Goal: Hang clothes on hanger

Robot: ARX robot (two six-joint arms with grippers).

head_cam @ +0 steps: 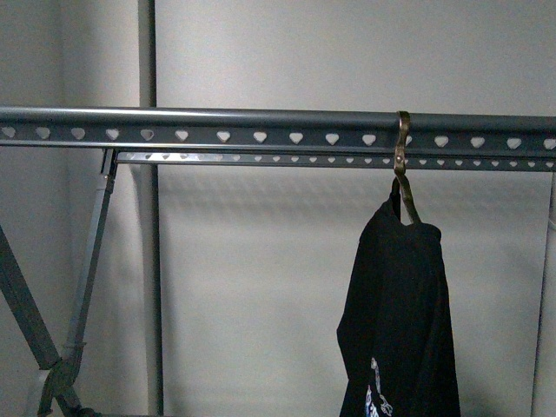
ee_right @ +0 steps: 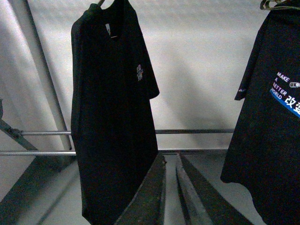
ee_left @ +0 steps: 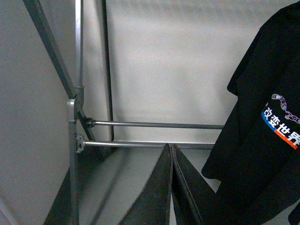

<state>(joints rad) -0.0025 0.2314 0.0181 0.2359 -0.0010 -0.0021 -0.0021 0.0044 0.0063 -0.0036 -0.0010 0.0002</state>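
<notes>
The dark-grey rail (head_cam: 200,118) with heart-shaped holes runs across the front view. The black T-shirt (head_cam: 401,313) hangs from it on a bronze hook (head_cam: 402,143) at the right. Neither gripper shows in that view. In the left wrist view my left gripper (ee_left: 171,146) is shut and empty, and the T-shirt (ee_left: 255,140) with its blue mark hangs to one side, apart from it. In the right wrist view my right gripper (ee_right: 171,157) is slightly open and empty, and the printed T-shirt (ee_right: 265,140) hangs beside it without touching.
A second black shirt (ee_right: 112,117) with a small chest mark hangs on the other side of my right gripper. Two thin lower rack bars (ee_left: 154,124) cross behind both grippers. Slanted grey legs (head_cam: 87,287) stand at the left. A pale wall is behind.
</notes>
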